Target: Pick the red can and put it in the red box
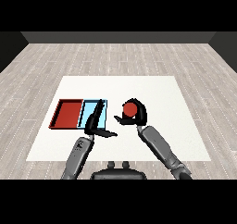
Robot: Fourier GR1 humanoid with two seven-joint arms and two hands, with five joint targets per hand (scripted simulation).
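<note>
The red can [129, 109] shows its round red top near the middle of the white table [152, 93], just right of the trays. My right hand [136, 116] is curled round it, fingers arching over its far side and thumb on its near left. The red tray [68, 114] lies at the left of the table, with the light blue tray [89, 110] touching its right side. My left hand [96, 122] hovers over the blue tray's near right part, fingers straight and pointing away, thumb sticking out to the right.
Grey wood floor surrounds the table. Bare white table surface stretches to the right of the can and behind both trays. Both forearms come in from the bottom edge.
</note>
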